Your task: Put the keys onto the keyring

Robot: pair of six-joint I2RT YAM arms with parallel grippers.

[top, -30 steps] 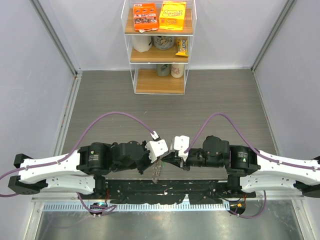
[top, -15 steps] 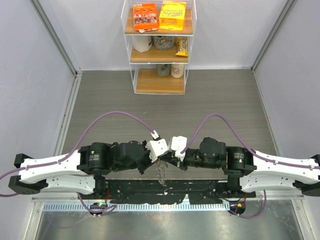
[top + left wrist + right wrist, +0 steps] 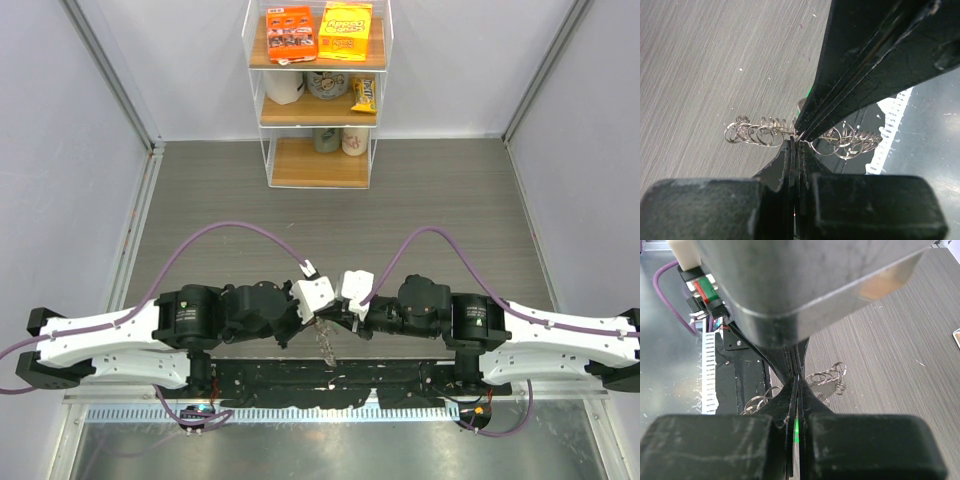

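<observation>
Over the front edge of the grey counter (image 3: pixel 200 200), tip to tip: left gripper (image 3: pixel 794 147) clenched on the keyring (image 3: pixel 760 134), which dangles beneath; right gripper (image 3: pixel 796 384) pinched tight on a thin green sliver, probably the green key (image 3: pixel 796 429), just beside the rings.

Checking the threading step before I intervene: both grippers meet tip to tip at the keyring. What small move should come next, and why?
Probably the right gripper should nudge its green key slightly onto the keyring while the left gripper holds steady. Both are shut, tips meeting at the ring; whether the key is threaded yet is hidden.
</observation>
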